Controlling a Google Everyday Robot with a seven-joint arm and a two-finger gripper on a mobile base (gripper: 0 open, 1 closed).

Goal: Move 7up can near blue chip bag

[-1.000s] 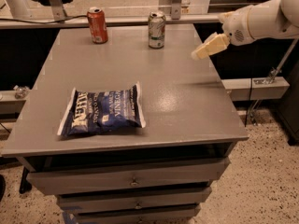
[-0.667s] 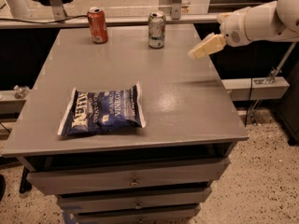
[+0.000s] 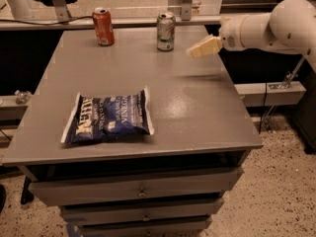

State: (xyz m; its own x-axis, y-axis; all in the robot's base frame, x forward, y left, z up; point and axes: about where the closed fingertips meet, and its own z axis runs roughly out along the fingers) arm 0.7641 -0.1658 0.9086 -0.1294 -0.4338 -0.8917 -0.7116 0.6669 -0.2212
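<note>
**Approach to the 7up Can**

The 7up can (image 3: 166, 31) stands upright near the far edge of the table (image 3: 197, 107). It is to the right of the red can (image 3: 103, 26) and well apart from the bag (image 3: 109, 115), which lies flat at the near left. The gripper (image 3: 203, 47) is held over the far right part of the table, near the 7up can on its right side and not touching it. Whether the gripper is spread or pressed together cannot be told.

The step in hand is judged to be the reach.

1. The gripper is brought in from the right at the can's mid-height, so that the can is not tipped or pushed toward the red can.
2. A spread wider than the can is confirmed before contact.
3. The grasp is made around the body, not the rim.
4. Once held, the can is lifted clear of the table, carried toward the near left, and set down upright beside the bag, not on it.
</note>
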